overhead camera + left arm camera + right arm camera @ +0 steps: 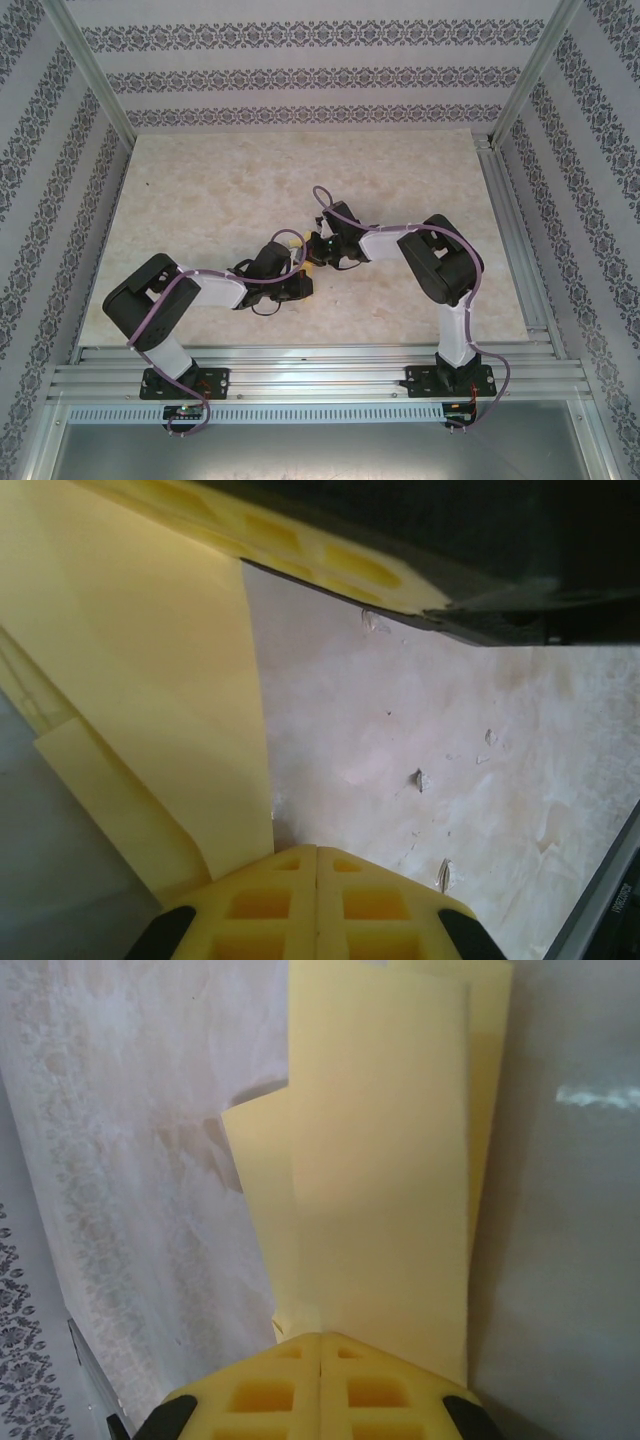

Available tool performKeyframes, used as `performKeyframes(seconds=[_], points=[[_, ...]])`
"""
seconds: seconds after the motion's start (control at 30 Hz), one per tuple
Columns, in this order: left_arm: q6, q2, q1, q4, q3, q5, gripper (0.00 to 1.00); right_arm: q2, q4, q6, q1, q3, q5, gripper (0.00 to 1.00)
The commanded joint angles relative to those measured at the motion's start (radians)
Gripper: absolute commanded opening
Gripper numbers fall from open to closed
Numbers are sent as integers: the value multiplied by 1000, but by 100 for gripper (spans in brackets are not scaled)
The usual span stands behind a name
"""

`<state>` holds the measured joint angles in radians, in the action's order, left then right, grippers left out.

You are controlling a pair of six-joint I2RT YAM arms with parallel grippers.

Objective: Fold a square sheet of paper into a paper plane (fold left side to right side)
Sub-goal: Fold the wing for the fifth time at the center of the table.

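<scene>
**Mid-fold:** the thin mustard-yellow sheet of paper (385, 1160) already lies in overlapping creased layers, but it is not yet a pointed dart.

Left tool (317, 852) and right tool (320, 1338) each have their fingers together, tips at the paper near the middle of the pale marbled surface (450, 740). Whether they pinch or merely press is unclear. From above, the arms hide the sheet's outline.

The paper plane (380, 1160) is cropped at top.
</scene>
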<state>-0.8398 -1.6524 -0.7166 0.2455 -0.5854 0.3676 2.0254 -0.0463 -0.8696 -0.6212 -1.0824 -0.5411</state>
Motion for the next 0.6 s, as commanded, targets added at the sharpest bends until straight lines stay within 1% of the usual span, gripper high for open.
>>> performKeyframes(seconds=[0.0,0.1,0.2,0.37,0.43,0.57], points=[[29,37,-20,-124,24,6,2,48,106,44,9,-25,67,1],[52,61,-21,-167,17,30,3,53,144,63,9,-30,82,1],[74,60,-28,-195,10,76,3,53,161,73,12,-35,91,1],[79,69,-40,-198,27,92,3,48,169,78,12,-38,93,1],[55,106,-40,-173,52,90,3,47,172,80,12,-37,95,1],[57,243,-33,-246,62,42,3,43,152,81,12,-34,81,1]])
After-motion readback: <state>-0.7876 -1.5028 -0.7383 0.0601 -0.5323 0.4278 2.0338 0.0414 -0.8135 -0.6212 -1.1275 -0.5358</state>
